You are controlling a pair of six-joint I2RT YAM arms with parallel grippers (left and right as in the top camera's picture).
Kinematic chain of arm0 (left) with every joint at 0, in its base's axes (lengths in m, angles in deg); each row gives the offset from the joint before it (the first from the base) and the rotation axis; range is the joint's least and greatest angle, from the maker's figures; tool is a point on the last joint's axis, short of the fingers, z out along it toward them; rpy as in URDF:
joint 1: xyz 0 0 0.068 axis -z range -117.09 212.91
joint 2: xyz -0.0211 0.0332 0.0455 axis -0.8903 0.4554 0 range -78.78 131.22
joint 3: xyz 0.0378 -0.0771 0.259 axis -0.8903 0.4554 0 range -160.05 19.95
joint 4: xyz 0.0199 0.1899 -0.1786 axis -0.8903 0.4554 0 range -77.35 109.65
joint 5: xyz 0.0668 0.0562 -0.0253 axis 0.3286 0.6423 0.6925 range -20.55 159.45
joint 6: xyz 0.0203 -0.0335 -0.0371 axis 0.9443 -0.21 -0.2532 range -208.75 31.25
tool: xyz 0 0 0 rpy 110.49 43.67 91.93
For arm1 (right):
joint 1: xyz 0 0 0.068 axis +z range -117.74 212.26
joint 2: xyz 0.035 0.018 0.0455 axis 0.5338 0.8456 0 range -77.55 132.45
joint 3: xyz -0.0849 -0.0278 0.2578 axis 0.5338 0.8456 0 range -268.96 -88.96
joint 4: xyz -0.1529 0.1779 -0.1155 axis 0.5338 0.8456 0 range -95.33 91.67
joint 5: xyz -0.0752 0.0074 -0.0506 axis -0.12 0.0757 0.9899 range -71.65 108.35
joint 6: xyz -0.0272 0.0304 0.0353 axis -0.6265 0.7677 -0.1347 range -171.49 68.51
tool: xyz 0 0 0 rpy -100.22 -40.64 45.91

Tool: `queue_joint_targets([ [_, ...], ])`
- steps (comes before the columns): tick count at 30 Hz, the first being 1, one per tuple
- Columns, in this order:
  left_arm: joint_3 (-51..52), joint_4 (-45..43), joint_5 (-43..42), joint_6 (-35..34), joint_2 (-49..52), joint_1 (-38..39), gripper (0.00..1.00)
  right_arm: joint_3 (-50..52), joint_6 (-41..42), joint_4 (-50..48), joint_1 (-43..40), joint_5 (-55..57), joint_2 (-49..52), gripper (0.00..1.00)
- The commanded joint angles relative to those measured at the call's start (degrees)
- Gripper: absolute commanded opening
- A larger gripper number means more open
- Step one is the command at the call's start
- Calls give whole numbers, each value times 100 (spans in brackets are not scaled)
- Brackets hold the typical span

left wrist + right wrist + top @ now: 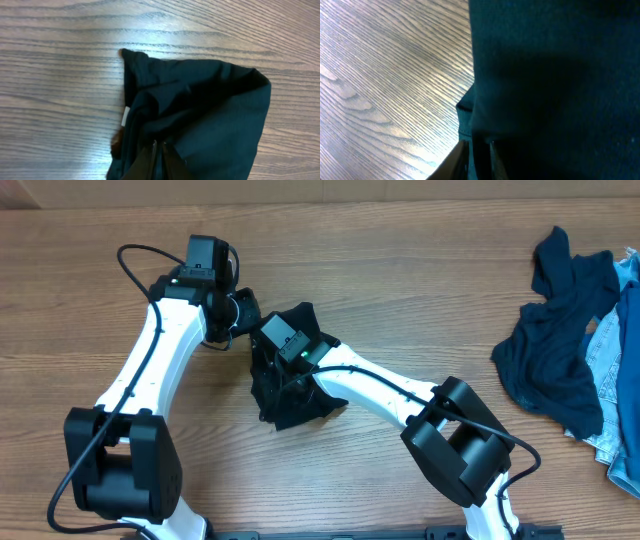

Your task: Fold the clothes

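The near-black navy T-shirt (298, 406) lies bunched up mid-table, under both arms. In the left wrist view the T-shirt (210, 100) shows a folded corner and a small white tag (125, 116). My left gripper (159, 150) is shut and empty above the shirt; overhead the left gripper (244, 318) is at the shirt's upper left edge. My right gripper (480, 150) is closing on the T-shirt (555, 75) near a hem; overhead the right gripper (277, 368) is over the shirt's middle, its fingertips hidden by the wrist.
A rumpled dark blue garment (556, 340) lies at the right edge of the table, partly on pale blue denim (622, 370). Bare wood table (420, 270) surrounds the T-shirt. The arm bases stand at the front edge.
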Motion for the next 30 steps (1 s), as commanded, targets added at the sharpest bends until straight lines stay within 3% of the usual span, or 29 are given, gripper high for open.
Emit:
queue_joint_targets([
  [1,-85,-46,-267,-31,258,-37,8,-120,-7,-13,33,-68,17,12],
  [7,-79,-61,-391,-136,616,-31,8,-120,-7,-15,33,-68,17,11],
  [8,-79,-66,-391,-133,647,-31,8,-120,-7,-11,33,-68,15,17],
  [10,-76,-103,-363,-129,654,-31,8,-125,-101,-2,33,-72,13,43],
  [17,-76,-101,-299,-129,654,-31,8,-144,-354,595,-37,603,-1143,50],
  [21,-76,-96,-302,-129,654,-31,8,-144,-236,1073,-468,581,-2092,44],
  [25,-262,103,-271,52,586,-42,11,-111,-131,1757,-1244,426,-2173,18],
  [30,-1945,1821,557,411,-52,-24,18,258,-131,1853,-1434,-109,-1482,7],
])
